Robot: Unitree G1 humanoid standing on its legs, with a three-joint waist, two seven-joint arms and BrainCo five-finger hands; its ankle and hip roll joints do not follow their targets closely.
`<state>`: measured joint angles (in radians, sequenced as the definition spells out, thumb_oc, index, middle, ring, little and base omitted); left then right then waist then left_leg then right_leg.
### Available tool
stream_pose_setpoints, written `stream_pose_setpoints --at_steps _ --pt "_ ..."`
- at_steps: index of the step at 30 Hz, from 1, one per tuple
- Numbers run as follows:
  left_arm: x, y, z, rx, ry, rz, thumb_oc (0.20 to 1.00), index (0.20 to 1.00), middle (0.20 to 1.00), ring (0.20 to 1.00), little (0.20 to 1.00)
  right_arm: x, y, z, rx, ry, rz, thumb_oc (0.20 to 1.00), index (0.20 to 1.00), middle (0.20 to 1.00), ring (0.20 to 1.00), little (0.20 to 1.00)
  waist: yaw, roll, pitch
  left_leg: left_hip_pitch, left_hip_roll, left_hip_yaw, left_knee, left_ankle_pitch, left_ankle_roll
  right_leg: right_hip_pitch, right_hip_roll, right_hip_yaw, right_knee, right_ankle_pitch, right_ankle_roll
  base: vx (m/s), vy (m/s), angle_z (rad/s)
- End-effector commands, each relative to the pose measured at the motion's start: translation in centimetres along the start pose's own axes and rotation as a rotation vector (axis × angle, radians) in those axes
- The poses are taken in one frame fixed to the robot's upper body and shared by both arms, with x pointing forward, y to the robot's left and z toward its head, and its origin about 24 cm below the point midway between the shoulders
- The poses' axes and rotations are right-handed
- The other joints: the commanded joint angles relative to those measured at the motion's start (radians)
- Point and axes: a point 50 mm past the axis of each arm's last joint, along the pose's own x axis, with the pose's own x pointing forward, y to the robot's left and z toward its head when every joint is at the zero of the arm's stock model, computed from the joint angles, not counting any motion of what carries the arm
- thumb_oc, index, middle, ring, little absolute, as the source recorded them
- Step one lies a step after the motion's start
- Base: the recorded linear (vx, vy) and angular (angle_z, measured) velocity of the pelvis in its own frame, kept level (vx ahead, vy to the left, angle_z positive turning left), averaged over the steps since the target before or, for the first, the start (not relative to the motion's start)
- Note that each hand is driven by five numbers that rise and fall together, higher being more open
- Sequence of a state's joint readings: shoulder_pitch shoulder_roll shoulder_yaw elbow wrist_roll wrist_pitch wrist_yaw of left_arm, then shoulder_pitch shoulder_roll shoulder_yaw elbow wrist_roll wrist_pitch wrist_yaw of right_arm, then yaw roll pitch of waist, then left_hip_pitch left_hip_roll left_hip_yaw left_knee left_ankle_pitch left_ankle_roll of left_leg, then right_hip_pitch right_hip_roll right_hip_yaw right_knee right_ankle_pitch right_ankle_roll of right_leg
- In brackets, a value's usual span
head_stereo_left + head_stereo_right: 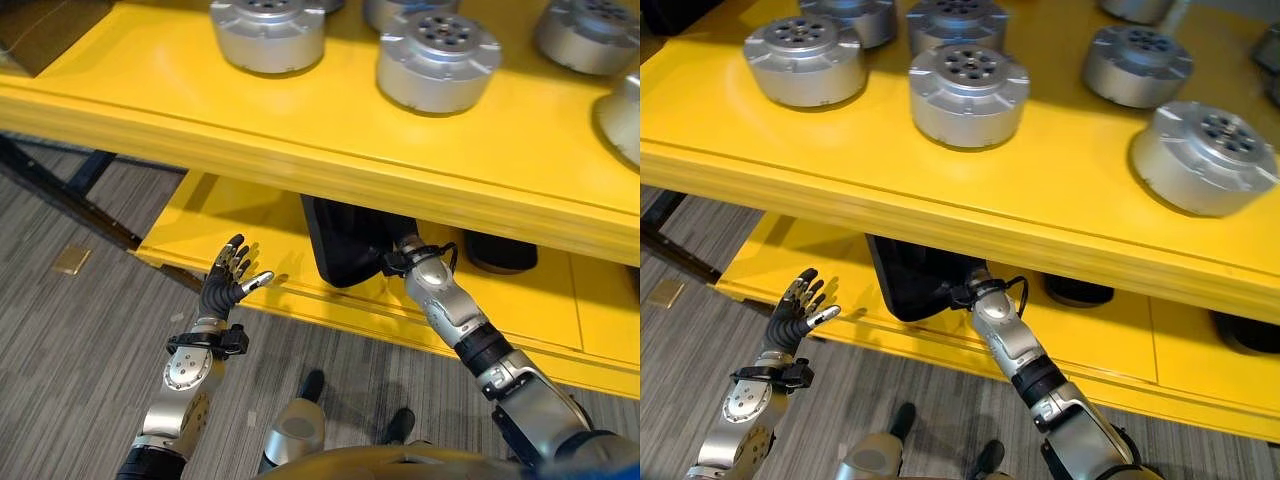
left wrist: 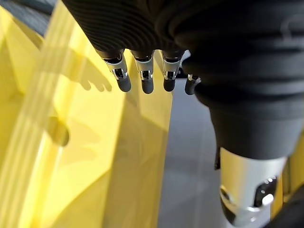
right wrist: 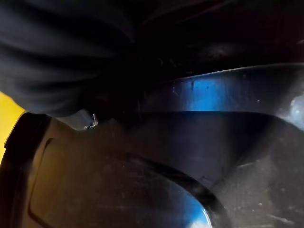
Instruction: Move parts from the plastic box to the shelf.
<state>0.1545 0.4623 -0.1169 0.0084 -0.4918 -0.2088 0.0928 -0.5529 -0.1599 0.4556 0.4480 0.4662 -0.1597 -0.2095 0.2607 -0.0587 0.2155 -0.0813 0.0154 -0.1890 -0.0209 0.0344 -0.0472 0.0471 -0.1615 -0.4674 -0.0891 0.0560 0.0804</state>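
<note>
My right arm (image 1: 1015,345) reached under the yellow shelf (image 1: 300,130) to the black plastic box (image 1: 345,245) at the lower tier (image 1: 230,225), and my right hand was hidden at the box's edge; I could not tell whether its fingers had hold of anything (the right wrist view gave only dark plastic walls close up). My left hand (image 1: 228,280) hung out in front of the lower tier's edge, fingers spread and straight, holding nothing. Several round silver parts (image 1: 968,92) sat on top of the shelf already, well apart from both hands; whatever parts remained in the box were out of sight. I judged the step to be putting the black box onto the lower tier; if the hand did have hold of it, the next move called for setting the box down there, then opening the hand to let it go.
</note>
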Motion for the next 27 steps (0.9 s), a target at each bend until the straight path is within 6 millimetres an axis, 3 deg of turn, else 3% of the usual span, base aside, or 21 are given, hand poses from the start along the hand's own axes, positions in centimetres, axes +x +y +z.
stream_pose_setpoints --at_steps 1,3,7,8,14,15,24,27 --pt "0.5 -0.8 3.4 0.013 -0.154 -0.090 1.000 1.000 1.000 1.000 1.000 2.2 1.1 5.0 0.040 -0.208 -0.010 0.200 0.200 0.200 0.200 0.200 0.024 0.008 -0.006 -0.038 0.039 0.065 0.064 -0.057 -0.008 -0.033 -0.100 0.015 0.117 -0.011 0.070 -0.10 0.017 0.42" --pt "1.5 -2.0 4.2 0.007 -0.189 -0.143 1.000 1.000 1.000 1.000 1.000 3.6 -0.5 7.4 0.017 -0.270 -0.104 0.200 0.200 0.200 0.200 0.200 0.041 0.033 0.049 -0.117 0.018 0.034 0.133 -0.060 -0.005 -0.083 -0.125 0.000 0.177 -0.019 0.066 -0.22 0.034 0.32" --pt "2.4 -3.1 4.8 -0.002 -0.219 -0.185 1.000 1.000 1.000 1.000 1.000 4.6 -1.9 9.6 -0.009 -0.322 -0.184 0.200 0.200 0.200 0.200 0.200 0.042 0.063 0.097 -0.188 -0.003 0.020 0.203 -0.069 -0.002 -0.144 -0.154 0.002 0.254 -0.035 0.061 -0.16 0.060 0.32" --pt "2.6 -3.6 5.0 -0.006 -0.225 -0.201 1.000 1.000 1.000 1.000 1.000 5.0 -2.6 10.9 -0.015 -0.353 -0.222 0.200 0.200 0.200 0.200 0.200 0.039 0.084 0.122 -0.215 -0.004 0.012 0.245 -0.102 -0.004 -0.172 -0.163 0.024 0.305 -0.068 0.065 -0.02 0.004 0.23" --pt "3.1 -4.6 5.4 -0.025 -0.245 -0.222 1.000 1.000 1.000 1.000 1.000 5.7 -4.0 14.3 -0.038 -0.440 -0.304 0.200 0.200 0.200 0.200 0.200 0.030 0.115 0.168 -0.318 -0.023 0.025 0.372 -0.138 0.003 -0.284 -0.192 0.062 0.436 -0.116 0.053 -0.10 0.054 0.08" --pt "3.2 -5.2 5.3 -0.033 -0.245 -0.233 1.000 1.000 1.000 1.000 1.000 5.8 -4.2 15.7 -0.043 -0.482 -0.320 0.200 0.200 0.200 0.200 0.200 0.016 0.125 0.183 -0.362 -0.026 0.036 0.436 -0.159 0.004 -0.340 -0.200 0.089 0.494 -0.134 0.046 -0.10 0.085 -0.06" --pt "3.2 -5.3 5.1 -0.052 -0.240 -0.200 1.000 1.000 1.000 1.000 1.000 6.5 -4.5 20.1 -0.057 -0.574 -0.381 0.200 0.200 0.200 0.200 0.200 -0.033 0.121 0.206 -0.544 -0.004 0.089 0.692 -0.246 0.024 -0.584 -0.191 0.207 0.708 -0.191 0.020 -0.10 0.070 -0.26" --pt "3.2 -5.4 5.1 -0.054 -0.237 -0.201 1.000 1.000 1.000 1.000 1.000 6.6 -4.5 20.4 -0.062 -0.580 -0.382 0.200 0.200 0.200 0.200 0.200 -0.035 0.120 0.205 -0.556 -0.003 0.089 0.706 -0.253 0.025 -0.599 -0.190 0.211 0.722 -0.199 0.019 0.00 0.005 -0.17"
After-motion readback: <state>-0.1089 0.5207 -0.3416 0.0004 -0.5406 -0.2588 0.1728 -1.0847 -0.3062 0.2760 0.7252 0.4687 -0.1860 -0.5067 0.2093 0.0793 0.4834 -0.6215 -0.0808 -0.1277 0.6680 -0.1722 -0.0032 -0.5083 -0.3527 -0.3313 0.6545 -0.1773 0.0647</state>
